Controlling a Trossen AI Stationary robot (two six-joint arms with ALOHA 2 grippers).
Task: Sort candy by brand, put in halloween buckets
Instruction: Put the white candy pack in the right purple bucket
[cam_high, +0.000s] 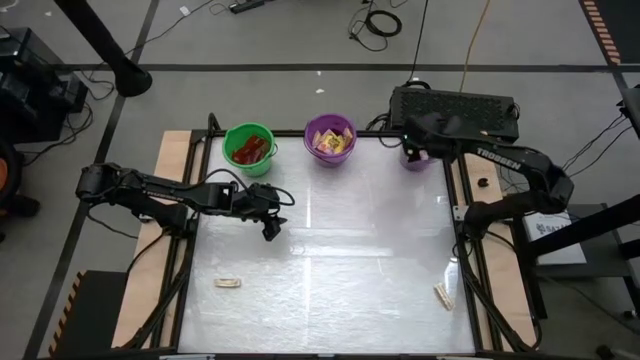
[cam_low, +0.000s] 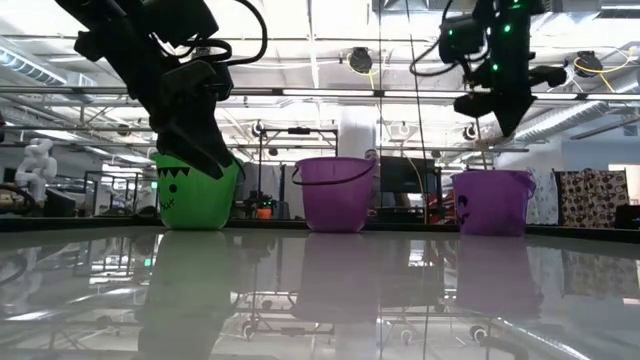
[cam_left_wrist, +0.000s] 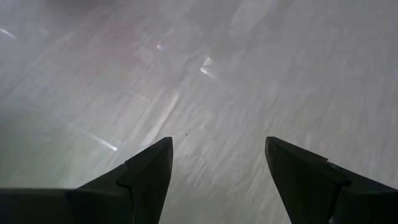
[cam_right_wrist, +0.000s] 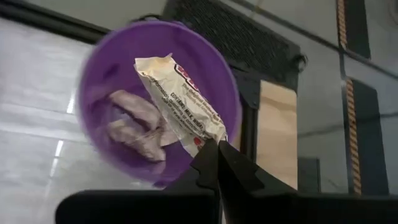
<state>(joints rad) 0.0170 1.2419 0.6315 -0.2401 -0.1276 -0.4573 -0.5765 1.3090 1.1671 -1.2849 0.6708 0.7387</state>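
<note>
Three buckets stand in a row at the table's far edge. The green bucket holds red candy, and the middle purple bucket holds yellow candy. The right purple bucket holds pale pieces. My right gripper hangs above this bucket, shut on a cream-wrapped candy. My left gripper hovers open over bare table at centre left, with nothing between its fingers. My right gripper pinches one end of the cream wrapper between its two fingertips. The fingers slant down from above. The rest of the candy sticks out past the tips, lifted clear over the purple bucket's opening.
Two tan candies lie near the table's front edge, one at the left and one at the right. A black keyboard sits behind the right bucket, off the table. The table's middle is shiny bare surface.
</note>
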